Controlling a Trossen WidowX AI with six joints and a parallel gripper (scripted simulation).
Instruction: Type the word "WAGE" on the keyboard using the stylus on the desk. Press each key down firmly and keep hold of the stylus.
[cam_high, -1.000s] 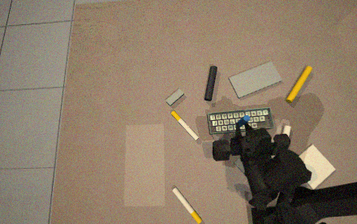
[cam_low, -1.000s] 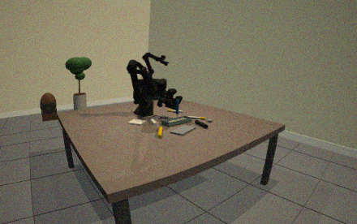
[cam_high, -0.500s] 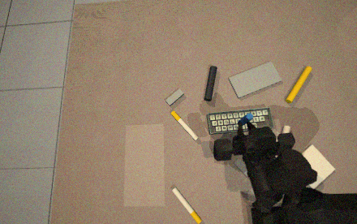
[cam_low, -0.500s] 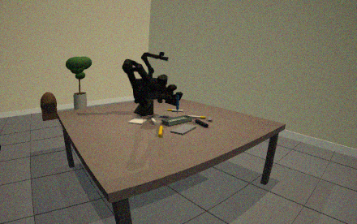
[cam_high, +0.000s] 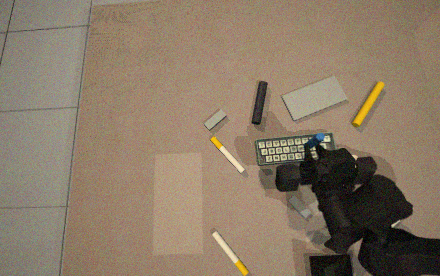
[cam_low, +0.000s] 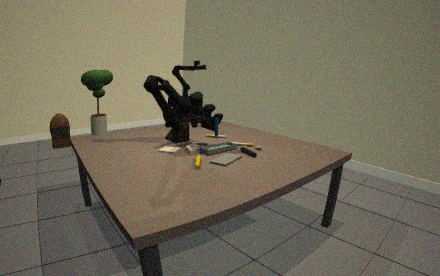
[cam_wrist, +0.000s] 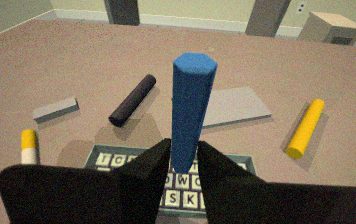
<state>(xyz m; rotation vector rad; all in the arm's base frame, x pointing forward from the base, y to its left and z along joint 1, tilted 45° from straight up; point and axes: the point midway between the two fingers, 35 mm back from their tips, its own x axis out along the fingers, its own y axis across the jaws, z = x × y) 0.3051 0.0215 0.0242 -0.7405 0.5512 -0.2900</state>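
Observation:
The blue stylus (cam_high: 315, 140) (cam_low: 217, 128) (cam_wrist: 192, 100) stands nearly upright in my gripper (cam_high: 313, 150) (cam_wrist: 184, 145), which is shut on it. The green-grey keyboard (cam_high: 272, 151) (cam_low: 218, 149) (cam_wrist: 252, 168) with pale letter keys lies below. In the wrist view the stylus's lower end shows just above the W key (cam_wrist: 183, 181). In the exterior view a gap shows between the stylus and the keyboard, so it appears raised. My fingers hide many keys, including those where A, G and E might be.
Behind the keyboard lie a black cylinder (cam_high: 259, 102) (cam_wrist: 133, 100), a flat grey slab (cam_high: 314, 98) (cam_wrist: 236, 107) and a yellow cylinder (cam_high: 368, 104) (cam_wrist: 306, 128). A small grey block (cam_high: 215, 119) (cam_wrist: 56, 110) and a yellow-and-white stick (cam_high: 228, 155) (cam_wrist: 29, 145) lie to the left.

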